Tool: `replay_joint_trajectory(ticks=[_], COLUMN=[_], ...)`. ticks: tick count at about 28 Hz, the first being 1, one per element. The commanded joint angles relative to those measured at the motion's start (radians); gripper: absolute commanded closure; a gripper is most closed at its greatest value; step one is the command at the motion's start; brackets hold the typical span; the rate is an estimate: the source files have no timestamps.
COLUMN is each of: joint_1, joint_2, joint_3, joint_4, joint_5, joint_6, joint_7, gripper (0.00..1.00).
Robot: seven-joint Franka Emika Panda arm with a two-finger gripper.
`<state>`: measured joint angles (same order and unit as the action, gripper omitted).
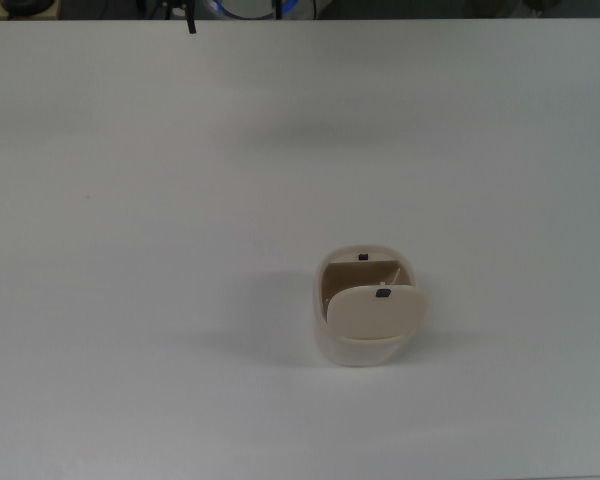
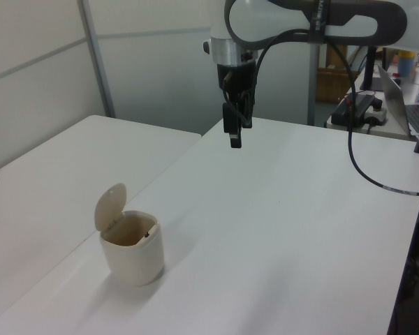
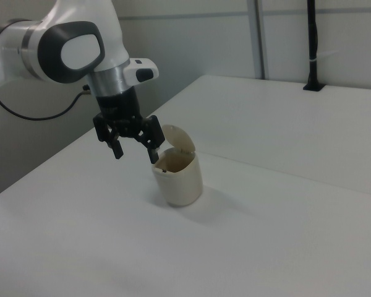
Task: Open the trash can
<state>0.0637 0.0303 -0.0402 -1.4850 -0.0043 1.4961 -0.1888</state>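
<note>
The trash can (image 1: 368, 345) is a small cream-white bin standing on the white table (image 1: 130, 250). Its beige lid (image 1: 375, 312) is flipped up, showing the brown inside and a small black button (image 1: 362, 257) at the rim. The left view shows the trash can (image 2: 133, 251) near the front and the gripper (image 2: 234, 136) hanging high above the table, far behind it. In the right view the gripper (image 3: 136, 154) is open and empty, well away from the trash can (image 3: 180, 180). Two dark fingertips show at the top view's upper edge.
A black cable (image 2: 356, 150) hangs from the arm over the table's far side. A laptop (image 2: 403, 105) and clutter stand at the left view's right. A black pole (image 3: 311, 43) rises at the table's far edge in the right view.
</note>
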Motion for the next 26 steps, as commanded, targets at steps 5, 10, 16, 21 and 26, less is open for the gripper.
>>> replay_joint_trajectory(ticks=[5,10,16,21,26], joint_1=[-0.009,-0.007,-0.007,-0.007,-0.007], joint_2=[0.007,0.007,0.005,0.003,0.003], joint_3=[-0.004,-0.003,-0.003,-0.003,-0.003], joint_4=[-0.008,-0.008,-0.003,-0.001,-0.001], joint_5=[-0.013,-0.013,-0.013,-0.013,-0.013], joint_6=[0.001,0.000,-0.002,-0.005,-0.005], joint_7=[-0.018,-0.017,-0.015,-0.001,0.012], gripper=[0.00,0.00,0.00,0.00,0.00])
